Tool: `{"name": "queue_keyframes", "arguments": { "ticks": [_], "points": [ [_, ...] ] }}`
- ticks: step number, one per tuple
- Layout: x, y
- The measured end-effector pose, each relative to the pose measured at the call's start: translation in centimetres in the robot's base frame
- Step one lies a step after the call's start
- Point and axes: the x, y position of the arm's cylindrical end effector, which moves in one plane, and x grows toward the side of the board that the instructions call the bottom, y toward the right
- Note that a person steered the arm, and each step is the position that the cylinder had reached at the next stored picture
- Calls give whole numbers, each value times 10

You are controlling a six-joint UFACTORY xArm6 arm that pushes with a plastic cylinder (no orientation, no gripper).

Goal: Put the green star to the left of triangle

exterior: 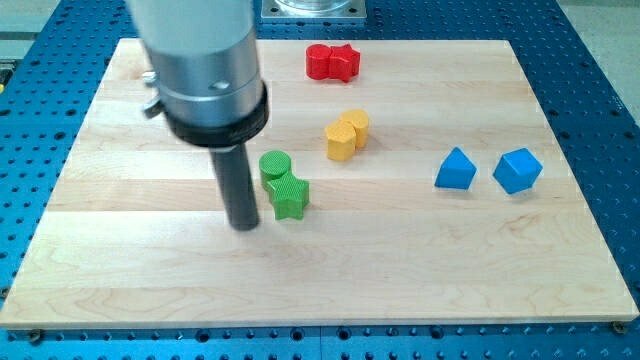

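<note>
While my tip (244,224) sits on the pale wooden board (120,260) just off the view's left of the ridged green star block (291,198), the geometry favours a push toward the view's right. No pincer on this rig, just a straight dark rod, so nothing to open or close; whether the rod already touches the star I can't tell, the gap looks near zero. Star lies left of board centre, touching the green cylinder block (275,165) right above it. Target, as I read it, is the blue triangle block (456,169), well apart toward the view's right and slightly higher up; a blue cube-like block (517,170) sits just beside it further right. So the star lies right of my tip and the goal spot is on the same line beyond it, slightly up. Risk: green cylinder gets dragged along, and the yellow pair of blocks (346,134) is near the path's upper side. Red pair (332,61) at the view's top is out of the way. Task looks barely started.
</note>
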Motion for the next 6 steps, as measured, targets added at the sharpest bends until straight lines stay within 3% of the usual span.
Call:
{"name": "queue_keyframes", "arguments": {
  "ticks": [1,2,3,4,6],
  "points": [
    [-15,72],
    [11,31],
    [21,76],
    [-14,90],
    [-22,136]
  ]
}}
